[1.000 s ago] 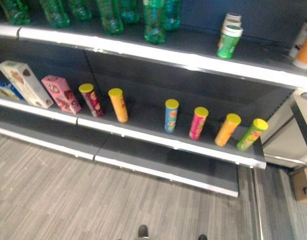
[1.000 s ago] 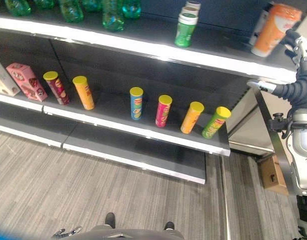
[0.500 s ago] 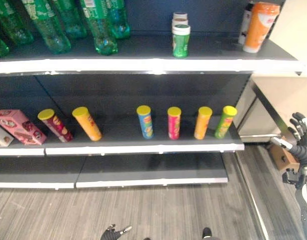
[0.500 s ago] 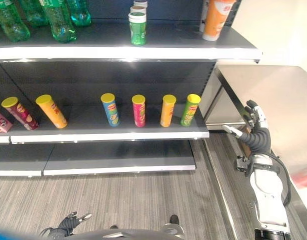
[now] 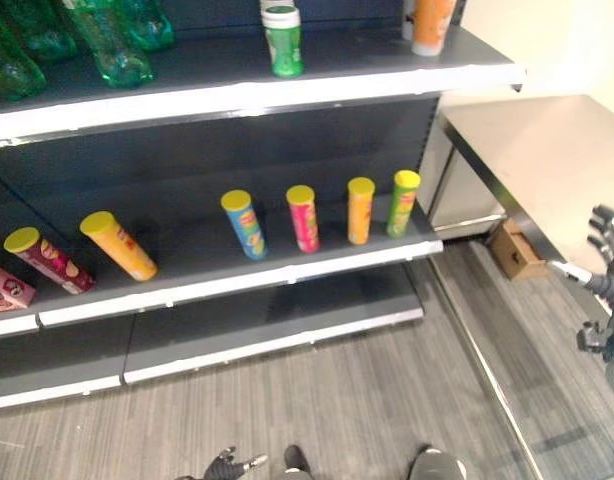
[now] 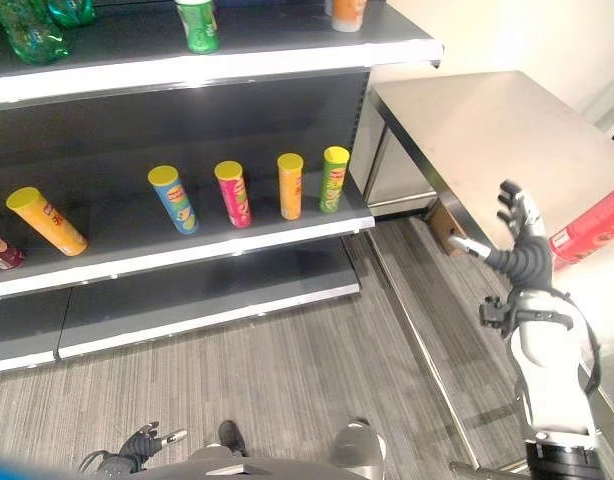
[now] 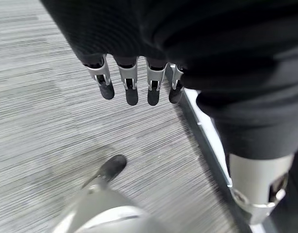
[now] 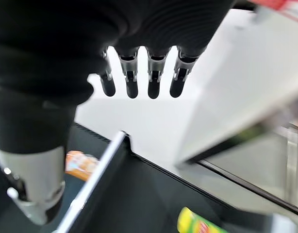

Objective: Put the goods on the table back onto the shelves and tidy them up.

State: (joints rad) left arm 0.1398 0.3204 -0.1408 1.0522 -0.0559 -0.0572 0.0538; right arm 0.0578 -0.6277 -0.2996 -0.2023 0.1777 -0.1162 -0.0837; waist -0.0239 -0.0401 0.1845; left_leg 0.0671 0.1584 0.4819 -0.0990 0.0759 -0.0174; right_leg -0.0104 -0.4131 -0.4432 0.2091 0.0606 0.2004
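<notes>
Right robot hand (image 6: 518,232) is raised in front of the table (image 6: 487,130), fingers straight and spread, holding nothing. Its wrist view shows the same: fingers (image 8: 132,80) extended, nothing between them.

Just past that hand, toward the table's outer side, stands a red tube (image 6: 590,225) upright on the table top. It reads as the goods left to put back. The hand is near it but apart from it, no contact.

Left robot hand (image 6: 139,442) hangs low over the floor (image 6: 287,380), well away from the table. Fingers (image 7: 131,87) relaxed and straight, empty.

Left of the table, right beside it, stand the shelves (image 5: 227,100). Middle shelf carries a row of upright tubes: blue tube (image 5: 244,224), pink tube (image 5: 303,217), orange tube (image 5: 360,209), green tube (image 5: 403,202). Farther along, two more tubes stand upright: a yellow-orange tube (image 5: 119,245) and a dark red tube (image 5: 48,260). A pink box (image 5: 1,287) sits at the far end. Top shelf has green bottles (image 5: 107,40), a green can (image 5: 283,40) and an orange container (image 5: 431,22). A cardboard box (image 5: 518,250) sits on the floor under the table.

Progress judgement: most stock looks already shelved. Left to do: grasp the red tube, carry it to the tube row, stand it upright. Grasp not yet begun.
</notes>
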